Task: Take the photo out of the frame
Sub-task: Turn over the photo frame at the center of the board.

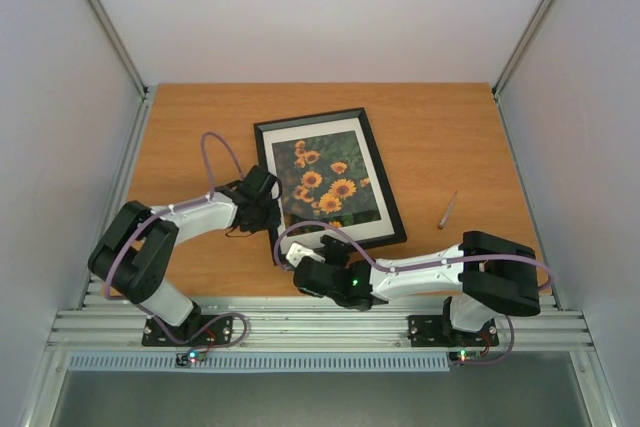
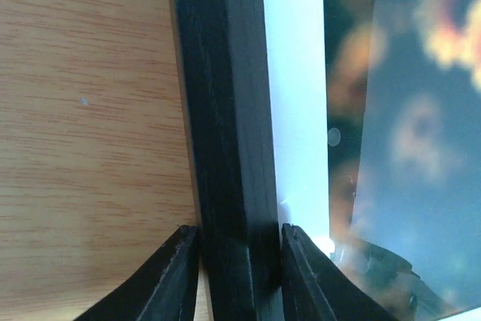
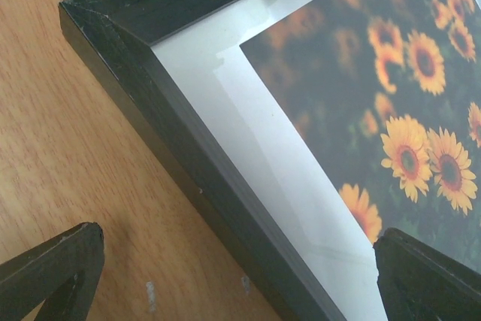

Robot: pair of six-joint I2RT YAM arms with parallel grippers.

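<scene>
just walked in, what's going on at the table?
Two arms are working on a black frame lying face up on the table. The sunflower photo is still inside it, behind the white mat. The left end effector straddles the frame's left rail, with a finger against each side. The right end effector hangs wide open at the near left corner, gripping nothing.

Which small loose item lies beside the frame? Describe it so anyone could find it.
On the orange-brown table, look right of the black frame. A thin grey pointed stick lies alone on bare wood, slanted, touching nothing; it is the only slim loose item there.
</scene>
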